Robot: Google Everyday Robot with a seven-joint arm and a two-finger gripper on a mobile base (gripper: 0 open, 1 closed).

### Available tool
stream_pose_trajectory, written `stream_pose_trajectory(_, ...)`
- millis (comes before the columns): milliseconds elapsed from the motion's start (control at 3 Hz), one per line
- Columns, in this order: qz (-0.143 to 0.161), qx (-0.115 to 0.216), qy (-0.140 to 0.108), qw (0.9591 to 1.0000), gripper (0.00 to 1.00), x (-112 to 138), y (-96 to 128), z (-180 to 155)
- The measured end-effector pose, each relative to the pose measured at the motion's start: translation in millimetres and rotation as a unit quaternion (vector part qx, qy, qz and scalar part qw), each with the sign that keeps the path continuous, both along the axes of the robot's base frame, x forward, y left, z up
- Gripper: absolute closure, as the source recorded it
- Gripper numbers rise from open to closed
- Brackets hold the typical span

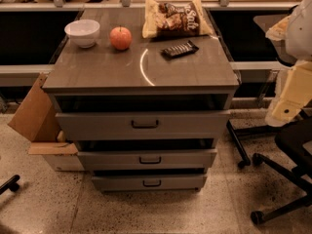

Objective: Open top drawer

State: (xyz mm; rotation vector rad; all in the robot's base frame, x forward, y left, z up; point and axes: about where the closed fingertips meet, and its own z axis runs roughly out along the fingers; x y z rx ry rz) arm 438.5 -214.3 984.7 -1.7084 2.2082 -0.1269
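The top drawer (144,125) is the widest of three grey drawers in a cabinet at the centre of the camera view. Its front is flat, with a small dark pull (145,124) at its middle. A dark gap shows between its front and the cabinet's top (97,69). Two narrower drawers (146,159) (148,182) sit below it. My gripper (285,106) is at the right edge, on the white and cream arm, well to the right of the cabinet and higher than the top drawer. It touches nothing.
On the cabinet's top stand a white bowl (83,32), an apple (120,37), a chip bag (175,17) and a dark snack bar (179,49). A cardboard box (36,116) leans at the left. A black office chair (287,179) stands at the right.
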Motion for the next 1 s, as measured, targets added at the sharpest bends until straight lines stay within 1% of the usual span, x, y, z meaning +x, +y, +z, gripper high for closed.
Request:
stream_pose_trajectory(333,0.006,0.001,-0.004,1.0,0.0,0,2,-3)
stream_pose_trajectory(667,0.036,-0.004,-0.006,0.9993,0.0,-3,16,-23)
stream_pose_trajectory(1000,0.084,-0.011,0.033,0.9958,0.0,-17,43,-90)
